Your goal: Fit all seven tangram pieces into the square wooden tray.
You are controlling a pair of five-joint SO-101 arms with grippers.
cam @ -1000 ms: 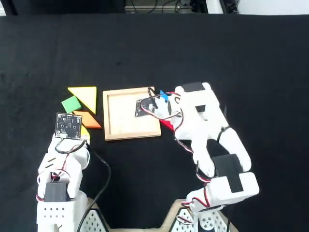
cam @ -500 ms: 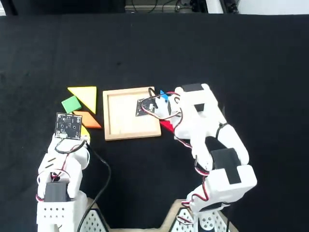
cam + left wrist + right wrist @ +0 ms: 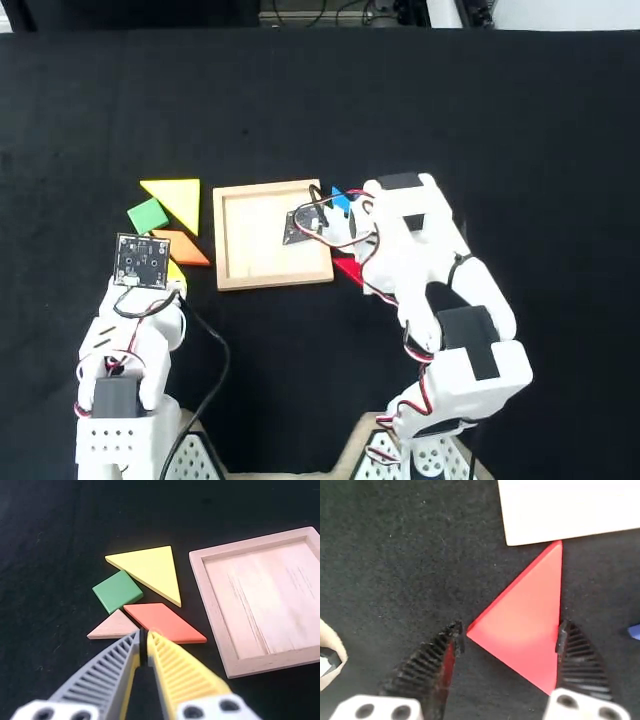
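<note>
The square wooden tray (image 3: 232, 235) lies mid-table, its bare floor (image 3: 265, 600) showing. To its left lie a yellow triangle (image 3: 175, 200), a green square (image 3: 147, 215), an orange parallelogram (image 3: 182, 248) and a pale wood triangle (image 3: 114, 627). My left gripper (image 3: 143, 636) is shut, its tips at the near edge of the orange parallelogram (image 3: 165, 622). By the tray's right front corner lies a red triangle (image 3: 525, 625). My right gripper (image 3: 510, 630) is open and straddles it, one finger on each side. A blue piece (image 3: 340, 198) lies beside the tray's right edge.
Black cloth covers the whole table (image 3: 500, 120), with wide free room at the back and right. The right arm's wrist (image 3: 310, 222) hangs over the tray's right part. Both arm bases (image 3: 120, 430) stand at the front edge.
The right arm's elbow has shifted a little to the left and its wrist has settled slightly over the red triangle. The left arm has not moved.
</note>
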